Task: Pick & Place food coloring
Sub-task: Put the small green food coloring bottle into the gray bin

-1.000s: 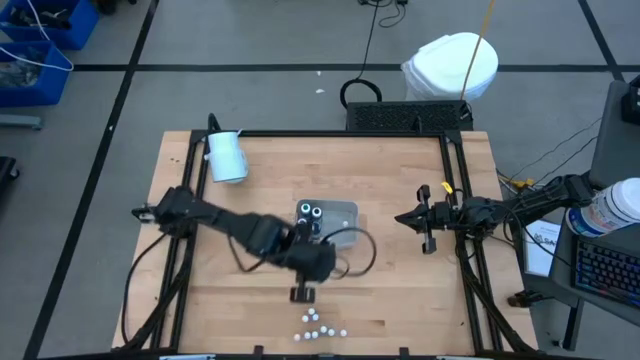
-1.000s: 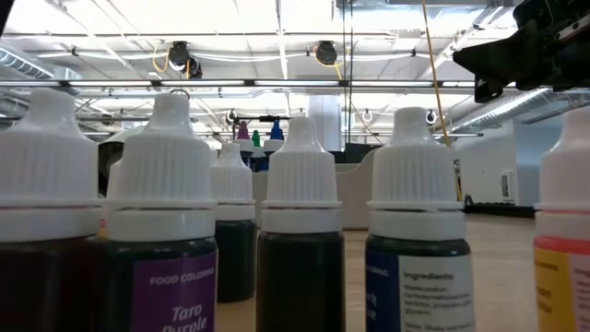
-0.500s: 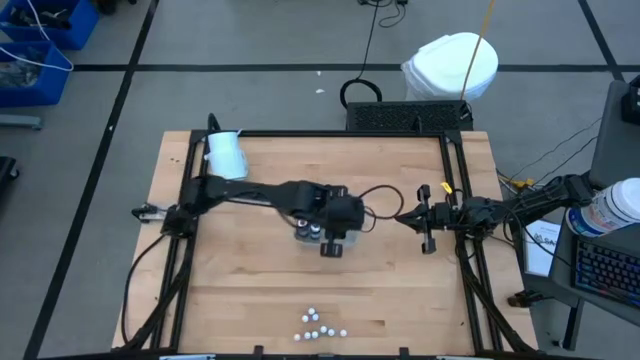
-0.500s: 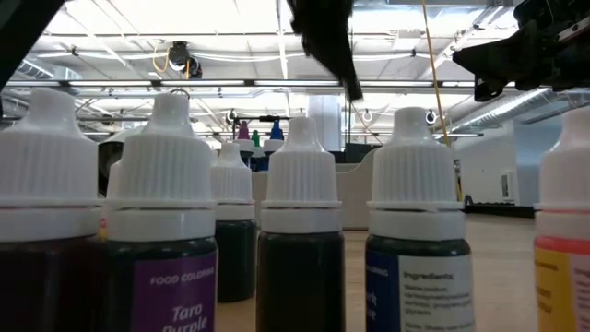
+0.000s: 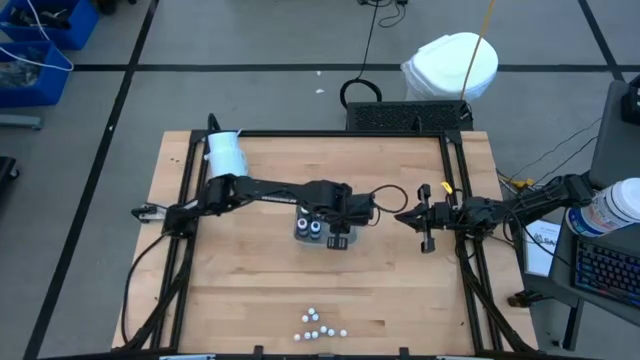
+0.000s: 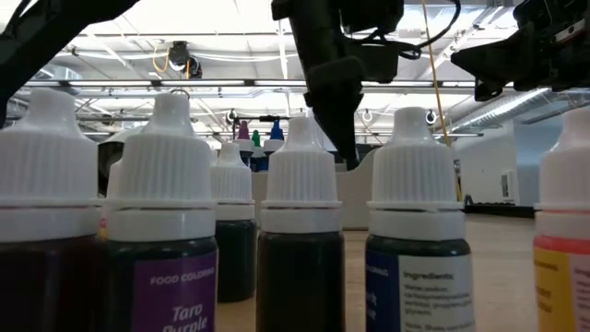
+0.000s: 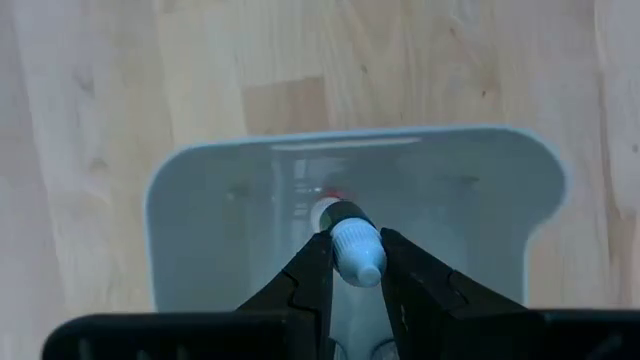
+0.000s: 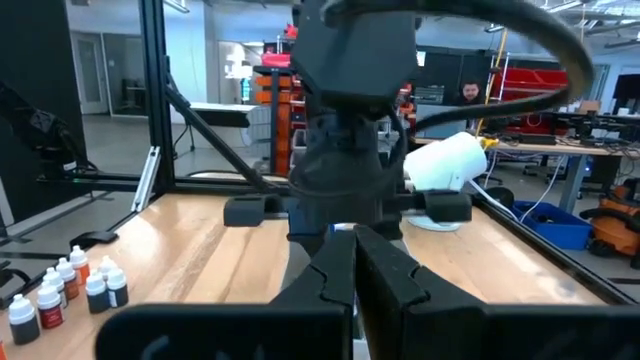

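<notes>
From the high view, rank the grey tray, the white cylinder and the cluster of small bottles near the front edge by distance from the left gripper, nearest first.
1. Grey tray: directly under the left gripper, mid-table.
2. Cluster of small bottles: toward the table's front edge, below the gripper in the picture.
3. White cylinder: far back-left corner, beside the frame.

Bright overhead lighting, perhaps slight foreground blur.

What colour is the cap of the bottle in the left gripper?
White; the bottle's cap shows best in the left wrist view.
</notes>
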Controlling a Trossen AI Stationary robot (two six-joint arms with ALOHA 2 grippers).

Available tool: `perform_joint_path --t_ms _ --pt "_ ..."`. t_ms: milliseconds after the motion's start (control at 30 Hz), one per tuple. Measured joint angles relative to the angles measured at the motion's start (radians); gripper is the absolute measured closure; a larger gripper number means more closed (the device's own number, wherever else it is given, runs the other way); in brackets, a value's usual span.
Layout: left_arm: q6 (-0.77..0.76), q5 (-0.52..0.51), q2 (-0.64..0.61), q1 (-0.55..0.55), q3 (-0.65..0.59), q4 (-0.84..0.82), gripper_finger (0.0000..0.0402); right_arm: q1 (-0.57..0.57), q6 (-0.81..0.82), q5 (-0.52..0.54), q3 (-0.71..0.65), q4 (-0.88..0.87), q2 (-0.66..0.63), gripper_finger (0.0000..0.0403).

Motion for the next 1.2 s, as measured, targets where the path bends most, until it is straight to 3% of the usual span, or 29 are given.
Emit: perform_joint_path --t_ms 1200 --pt "-0.038 0.019 0.055 0.069 0.0 0.026 0.0327 0.0 -0.003 -0.001 0.0 -0.001 0.0 0.0403"
